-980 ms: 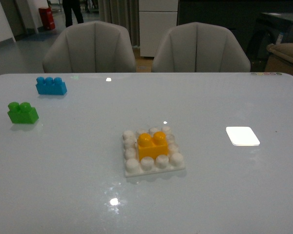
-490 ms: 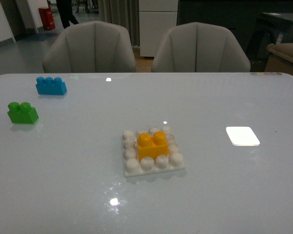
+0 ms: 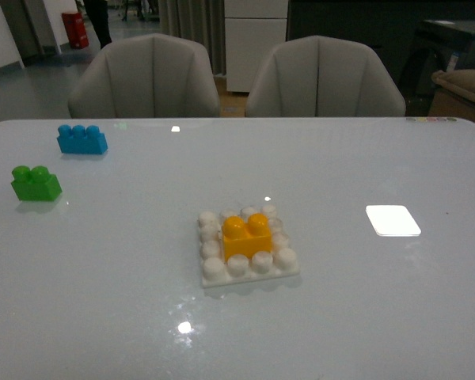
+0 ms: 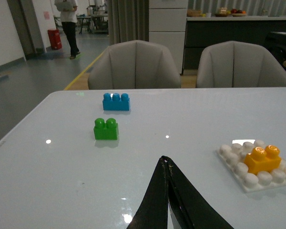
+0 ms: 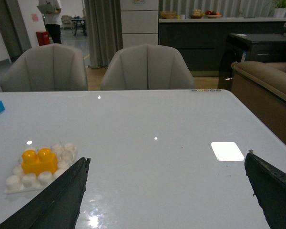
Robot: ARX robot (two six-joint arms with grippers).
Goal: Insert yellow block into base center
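Observation:
The yellow block (image 3: pixel 247 236) stands upright on the middle studs of the white studded base (image 3: pixel 248 271), near the table's centre. It also shows in the left wrist view (image 4: pixel 262 159) on the base (image 4: pixel 238 179) and in the right wrist view (image 5: pixel 39 161) on the base (image 5: pixel 19 186). Neither arm shows in the front view. My left gripper (image 4: pixel 165 160) is shut and empty, above the table and apart from the base. My right gripper (image 5: pixel 167 160) is open wide and empty, with the base beside one finger.
A green two-stud brick (image 3: pixel 36 183) and a blue three-stud brick (image 3: pixel 82 139) lie at the table's far left. A flat bright white rectangle (image 3: pixel 393 220) lies to the right of the base. Two grey chairs (image 3: pixel 146 77) stand behind the table.
None on the table; only a person in the far background has moved.

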